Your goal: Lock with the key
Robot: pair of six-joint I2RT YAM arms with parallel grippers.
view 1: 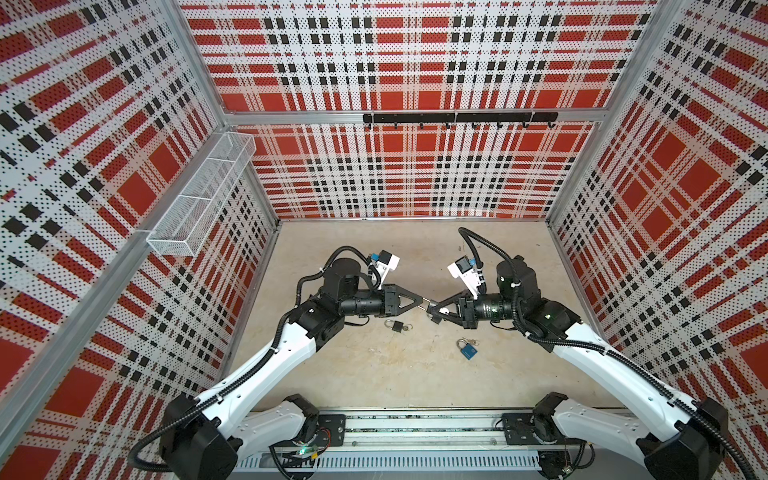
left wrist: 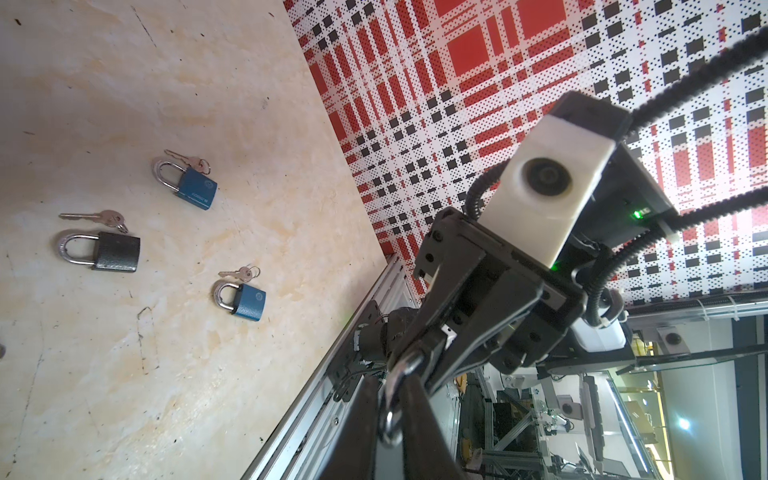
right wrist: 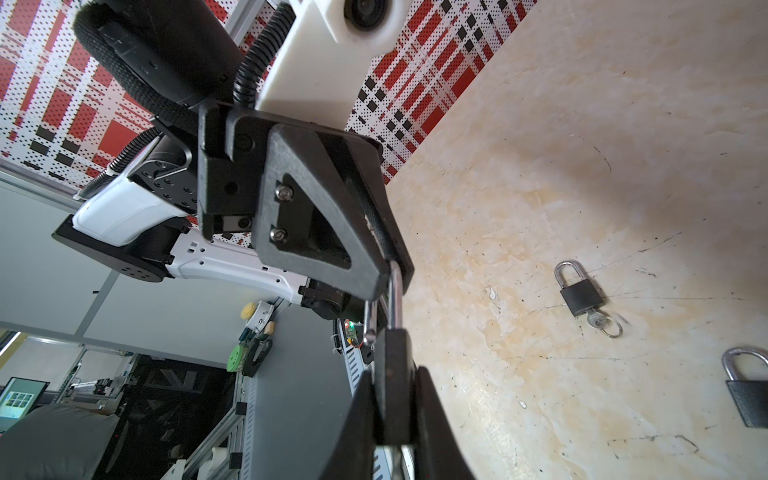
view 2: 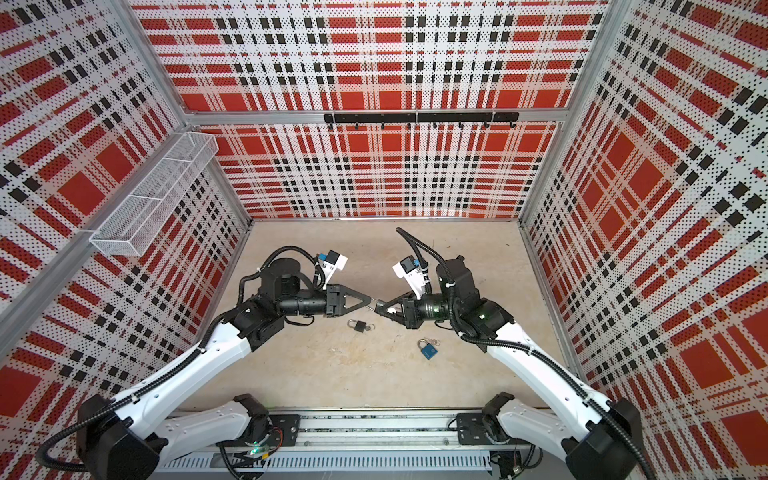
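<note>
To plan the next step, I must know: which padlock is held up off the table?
The black padlock in the air: the right gripper grips its body, the left gripper its shackle. The other padlocks lie on the table.

Perforated panels (view 1: 395, 62) printed in red, black and white plaid wall in the bench on three sides, held by aluminium framing (view 1: 291, 118). A white wire-mesh basket (view 1: 199, 195) hangs on the left wall, and a black hook rail (view 1: 457, 118) crosses the back one. The bench top (view 1: 374, 374) is mottled beige and scuffed. Past its near edge lies a dim workshop (left wrist: 540, 415), seemingly lit by a ceiling lamp (left wrist: 683, 424).
</note>
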